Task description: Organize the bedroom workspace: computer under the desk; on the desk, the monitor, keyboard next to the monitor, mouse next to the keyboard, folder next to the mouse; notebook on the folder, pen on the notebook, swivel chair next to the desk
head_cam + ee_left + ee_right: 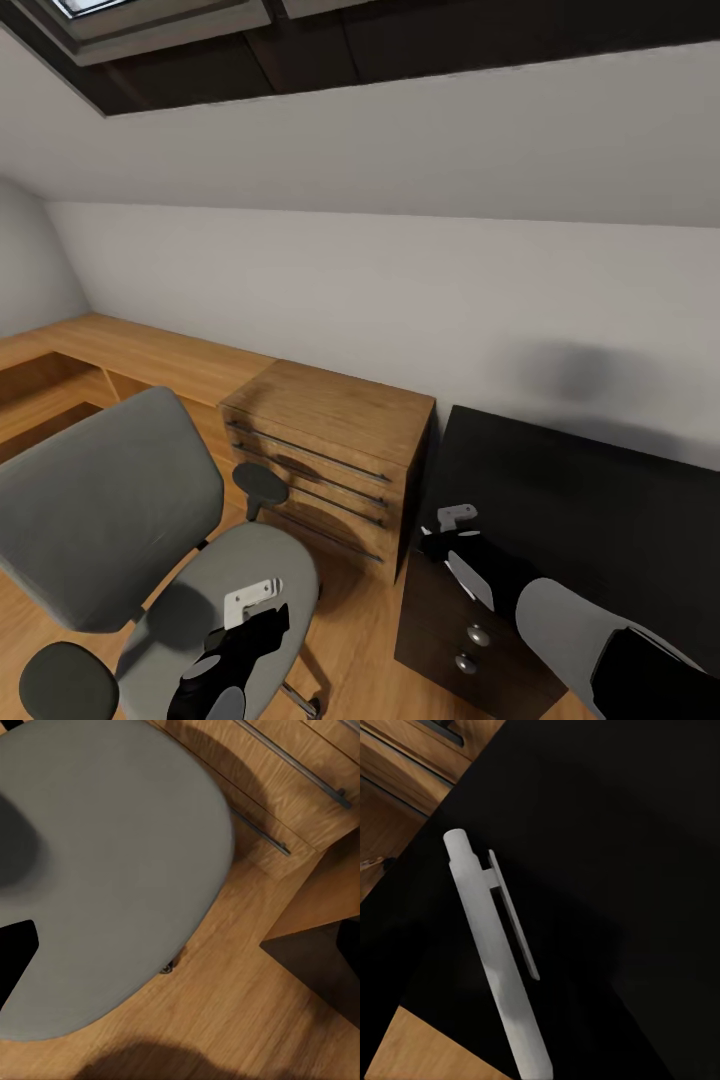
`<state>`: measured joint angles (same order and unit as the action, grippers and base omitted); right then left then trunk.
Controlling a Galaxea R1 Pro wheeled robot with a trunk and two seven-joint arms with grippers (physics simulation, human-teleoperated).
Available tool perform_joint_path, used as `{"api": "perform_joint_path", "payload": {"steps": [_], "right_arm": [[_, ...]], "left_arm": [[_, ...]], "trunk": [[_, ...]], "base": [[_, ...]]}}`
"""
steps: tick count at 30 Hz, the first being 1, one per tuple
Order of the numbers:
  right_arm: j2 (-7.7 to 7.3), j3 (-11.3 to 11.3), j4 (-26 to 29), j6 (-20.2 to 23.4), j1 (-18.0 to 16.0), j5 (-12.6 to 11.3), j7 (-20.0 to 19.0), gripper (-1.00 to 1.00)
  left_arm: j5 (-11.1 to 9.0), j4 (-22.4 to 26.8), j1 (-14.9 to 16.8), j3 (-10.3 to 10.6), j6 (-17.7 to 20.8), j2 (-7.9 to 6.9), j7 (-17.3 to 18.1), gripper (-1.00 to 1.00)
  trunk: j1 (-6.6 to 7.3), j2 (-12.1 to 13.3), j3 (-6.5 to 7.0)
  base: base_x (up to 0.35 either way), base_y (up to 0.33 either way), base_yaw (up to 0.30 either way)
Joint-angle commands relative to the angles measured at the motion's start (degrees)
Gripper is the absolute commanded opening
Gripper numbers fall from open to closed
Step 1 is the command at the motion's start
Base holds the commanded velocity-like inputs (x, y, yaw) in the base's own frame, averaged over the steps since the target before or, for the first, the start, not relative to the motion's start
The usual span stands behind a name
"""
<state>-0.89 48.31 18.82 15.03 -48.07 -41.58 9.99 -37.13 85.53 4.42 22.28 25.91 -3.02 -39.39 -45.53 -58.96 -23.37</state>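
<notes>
From the head view, the left claw (250, 600) hovers over the swivel chair (150, 540) seat, the right claw (455, 530) over the black table (600, 500) corner beside the wooden drawer cabinet (330, 450); whether either is apart or together, I cannot tell. The left wrist view looks down on the chair's bare grey seat. In the right wrist view, a white pen (495, 960) shows against the tabletop.

Under the left gripper (262, 610) the swivel chair (105, 500) seat lies bare, its tall back and armrests rising just beside. Beside the right gripper (445, 545) the desk (600, 500) top spreads open (wall beyond); the wooden drawer cabinet (330, 450) stands between the two.
</notes>
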Motion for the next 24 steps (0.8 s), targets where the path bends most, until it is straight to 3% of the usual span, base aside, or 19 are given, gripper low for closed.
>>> {"api": "perform_joint_path", "payload": {"steps": [1, 24], "right_arm": [[-0.09, 0.6, -1.4, 0.6, 0.0, -0.5, 0.5, -1.00], [-0.28, 0.3, -1.3, 3.1, 0.0, -0.6, 0.5, -1.00]], "left_arm": [[-0.4, 0.1, 0.1, 0.1, 0.1, -0.06, -0.5, 1.00], [-0.4, 0.1, 0.1, 0.1, 0.1, -0.06, -0.5, 1.00]], "trunk": [[-0.01, 0.0, -0.08], [-0.01, 0.0, -0.08]], "base": [[0.000, 0.000, 0.000], [0.000, 0.000, 0.000]]}}
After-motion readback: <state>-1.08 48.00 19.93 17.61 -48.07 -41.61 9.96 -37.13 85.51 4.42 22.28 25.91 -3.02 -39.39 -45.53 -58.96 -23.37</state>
